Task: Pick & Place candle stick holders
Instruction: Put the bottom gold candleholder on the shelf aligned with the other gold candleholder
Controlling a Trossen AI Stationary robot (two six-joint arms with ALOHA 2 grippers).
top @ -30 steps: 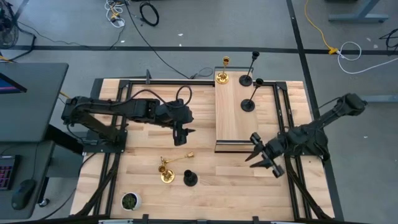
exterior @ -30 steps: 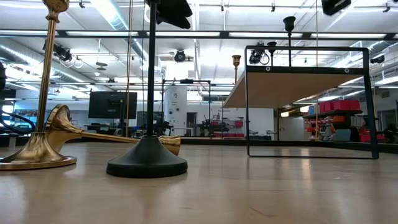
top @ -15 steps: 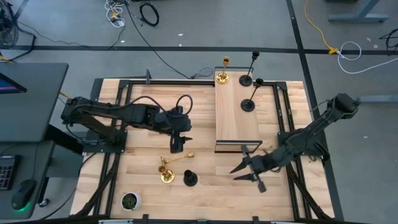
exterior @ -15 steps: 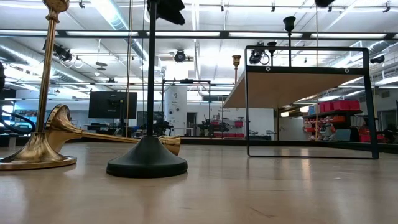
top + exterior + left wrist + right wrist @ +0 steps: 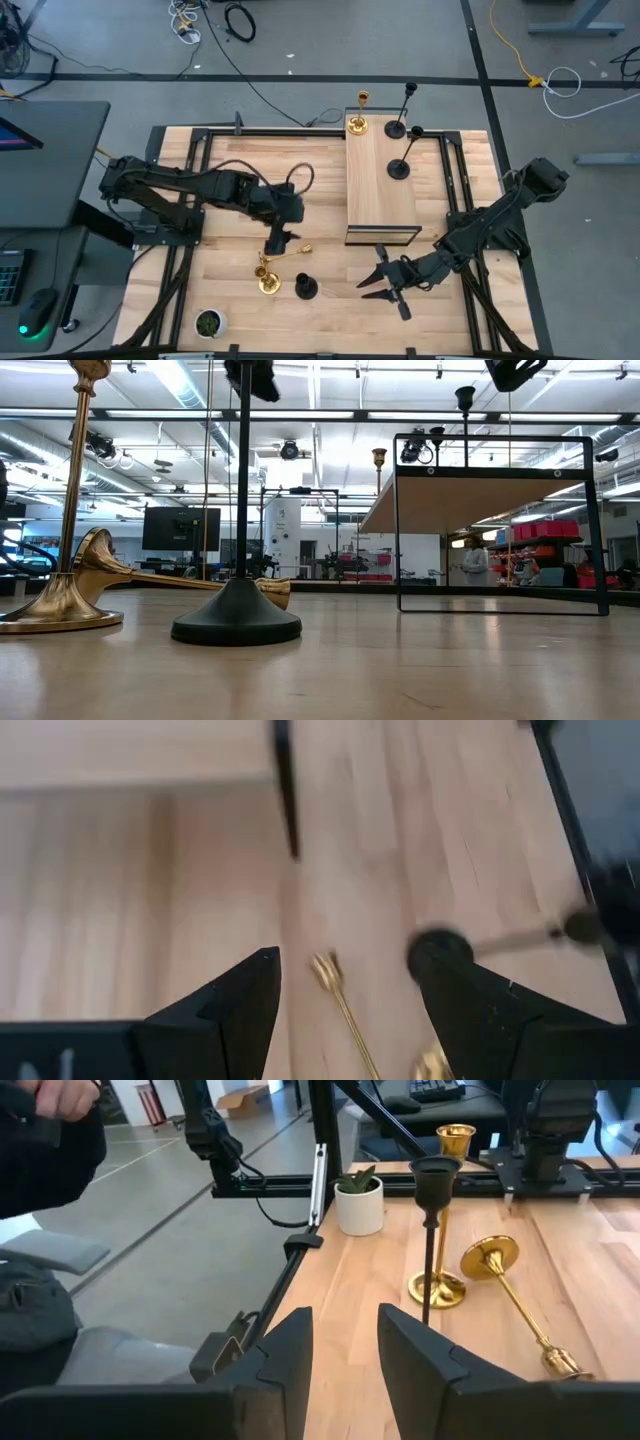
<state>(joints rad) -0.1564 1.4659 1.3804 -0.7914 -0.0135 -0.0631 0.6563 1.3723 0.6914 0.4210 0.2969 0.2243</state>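
Both open, empty grippers, left gripper (image 5: 277,243) and right gripper (image 5: 384,283), moved nearer the black candlestick (image 5: 306,288).

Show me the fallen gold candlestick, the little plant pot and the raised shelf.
Fallen gold candlestick (image 5: 512,1302): right wrist view, on its stem.
Plant pot (image 5: 209,323): high view, on the plant.
Shelf (image 5: 380,185): high view, on its bare wooden top.

Six candlestick holders show. On the raised shelf stand one gold holder (image 5: 357,124) and two matte black holders (image 5: 397,128) (image 5: 399,168). On the worktop an upright gold holder (image 5: 266,283) stands beside a toppled gold holder (image 5: 286,254) lying on its side, with an upright black holder (image 5: 306,288) near them.
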